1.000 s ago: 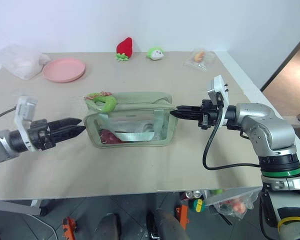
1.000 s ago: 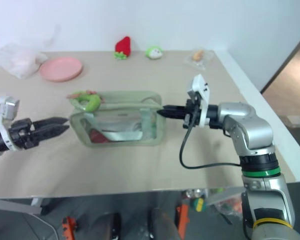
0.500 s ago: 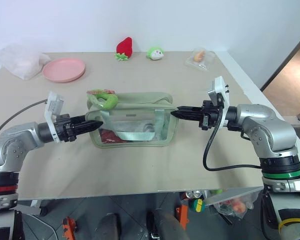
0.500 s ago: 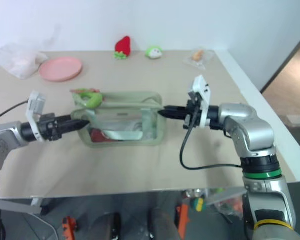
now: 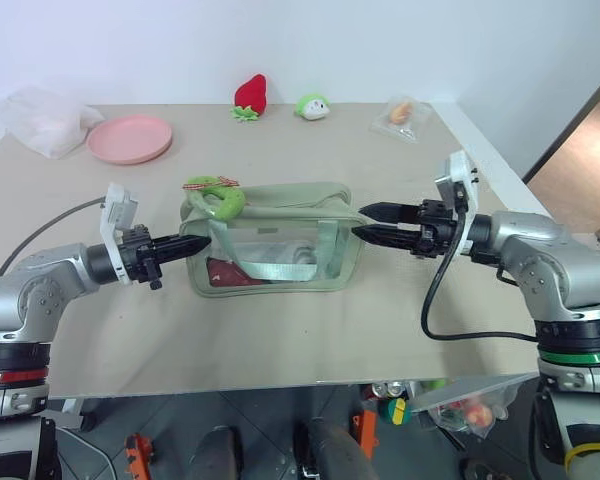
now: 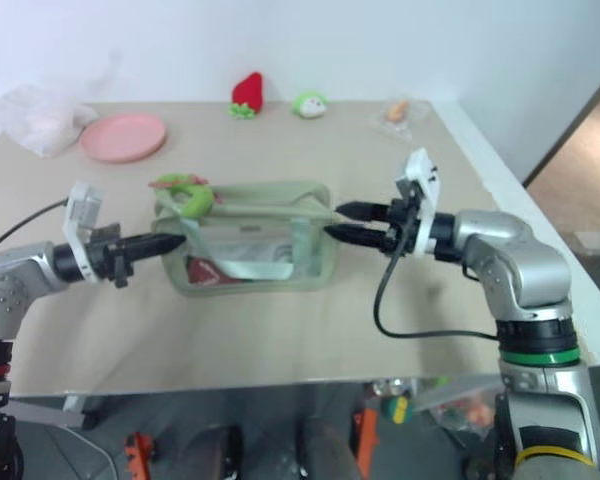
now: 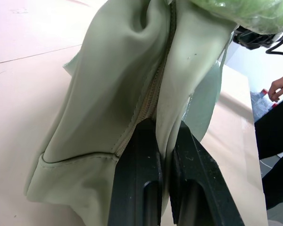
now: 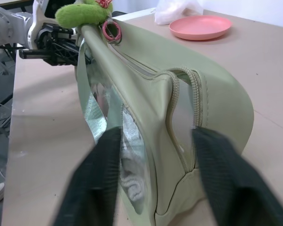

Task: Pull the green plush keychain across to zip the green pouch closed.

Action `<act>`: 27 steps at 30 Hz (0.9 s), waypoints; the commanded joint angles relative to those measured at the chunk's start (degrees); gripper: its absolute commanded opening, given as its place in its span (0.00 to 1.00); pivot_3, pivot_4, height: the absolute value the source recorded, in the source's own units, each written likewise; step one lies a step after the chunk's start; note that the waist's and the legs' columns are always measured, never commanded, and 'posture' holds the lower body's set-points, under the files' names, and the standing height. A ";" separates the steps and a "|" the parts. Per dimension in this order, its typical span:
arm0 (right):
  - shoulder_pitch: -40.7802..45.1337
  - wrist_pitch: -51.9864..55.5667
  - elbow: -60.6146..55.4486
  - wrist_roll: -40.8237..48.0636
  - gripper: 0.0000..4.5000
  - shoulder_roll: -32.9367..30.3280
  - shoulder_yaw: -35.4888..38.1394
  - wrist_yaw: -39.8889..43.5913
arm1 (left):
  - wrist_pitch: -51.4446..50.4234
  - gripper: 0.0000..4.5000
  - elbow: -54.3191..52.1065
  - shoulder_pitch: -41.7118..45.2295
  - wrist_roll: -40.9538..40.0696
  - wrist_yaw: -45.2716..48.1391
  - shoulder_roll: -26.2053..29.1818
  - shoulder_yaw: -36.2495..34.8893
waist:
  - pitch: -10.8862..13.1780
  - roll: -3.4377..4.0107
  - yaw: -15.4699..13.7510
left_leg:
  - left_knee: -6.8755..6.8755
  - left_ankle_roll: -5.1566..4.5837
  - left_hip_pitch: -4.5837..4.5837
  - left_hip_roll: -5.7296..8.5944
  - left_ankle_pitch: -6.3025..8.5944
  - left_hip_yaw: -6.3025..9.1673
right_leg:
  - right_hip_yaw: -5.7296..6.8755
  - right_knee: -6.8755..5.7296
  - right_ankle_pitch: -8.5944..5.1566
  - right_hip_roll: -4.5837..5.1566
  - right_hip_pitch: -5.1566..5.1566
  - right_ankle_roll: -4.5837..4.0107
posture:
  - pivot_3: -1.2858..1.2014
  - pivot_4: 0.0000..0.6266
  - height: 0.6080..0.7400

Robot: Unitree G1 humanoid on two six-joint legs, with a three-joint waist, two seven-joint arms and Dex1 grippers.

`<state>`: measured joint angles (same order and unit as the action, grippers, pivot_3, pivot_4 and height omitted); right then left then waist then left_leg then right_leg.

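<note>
The green pouch lies on the table between my two arms, its zip running along the top. The green plush keychain sits on the pouch's top left corner, hanging from a pinkish ring. My left gripper is shut on the fabric at the pouch's left end, right beside the zip. My right gripper stands open at the pouch's right end, its fingers spread to either side of that end and holding nothing.
At the back of the table are a pink plate, a white crumpled bag, a red plush strawberry, a green-and-white plush toy and a small clear bag. A person's hand shows beyond the table.
My left gripper has come in from the left and shut on the pouch's left end. My right gripper, shut at the right end before, has opened and drawn back slightly.
</note>
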<state>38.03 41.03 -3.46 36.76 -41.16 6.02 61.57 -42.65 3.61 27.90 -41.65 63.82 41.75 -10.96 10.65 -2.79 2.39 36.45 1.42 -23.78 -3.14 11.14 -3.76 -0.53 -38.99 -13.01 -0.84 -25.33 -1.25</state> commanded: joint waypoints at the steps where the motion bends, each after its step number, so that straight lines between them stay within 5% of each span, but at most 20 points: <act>1: 4.05 2.83 -2.43 6.25 0.93 -0.21 6.41 -2.26 | 0.36 0.01 -2.30 1.08 -1.00 0.69 0.23 -0.66 | 0.00 0.00 0.03 | 0.00 0.00 0.00 0.00 0.00 0.00 | 0.00 0.00 0.00 0.01 0.00 0.00 | 0.52 0.24 1.00; 2: 5.33 4.02 -2.79 8.69 0.99 0.29 7.51 -2.49 | 0.43 0.01 -2.28 1.12 -0.87 0.76 0.26 -0.56 | 0.00 0.00 0.10 | 0.01 0.00 0.01 0.01 0.00 -0.02 | -0.02 0.00 0.01 0.01 0.00 0.01 | 0.52 0.24 1.00; 9: 15.04 9.26 -3.80 15.09 0.99 7.61 1.78 -3.86 | 0.77 0.01 -1.17 2.51 -0.19 1.40 -0.24 0.59 | 0.00 0.00 0.20 | 0.00 0.00 0.04 -0.15 0.00 0.02 | 0.01 -0.01 0.04 -0.15 0.01 0.00 | 0.52 0.24 1.00; 16: 24.06 6.04 4.22 3.26 0.99 14.43 -12.69 -3.53 | 1.11 0.01 -1.38 3.08 -0.21 1.24 -1.27 1.53 | 0.00 0.01 0.14 | 0.01 0.00 -0.04 -0.16 0.00 -0.03 | -0.02 0.00 0.05 -0.13 -0.06 -0.01 | 0.52 0.24 1.00; 27: 31.72 -0.46 14.17 -5.18 0.99 21.60 -18.31 0.81 | -0.26 0.01 -5.81 -0.71 -1.82 -0.05 -2.98 0.86 | -0.01 -0.01 -0.08 | 0.12 -0.04 -0.34 -0.11 0.02 0.10 | 0.17 0.01 0.04 -0.03 -0.20 -0.01 | 0.52 0.24 1.00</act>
<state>68.04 42.76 9.73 32.93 -19.91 -12.32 61.35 -42.89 0.46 27.27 -41.74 63.66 38.89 -8.98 10.64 -2.80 2.31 36.59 1.38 -24.12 -3.26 11.16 -3.67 -0.38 -38.98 -12.95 -0.87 -25.54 -1.27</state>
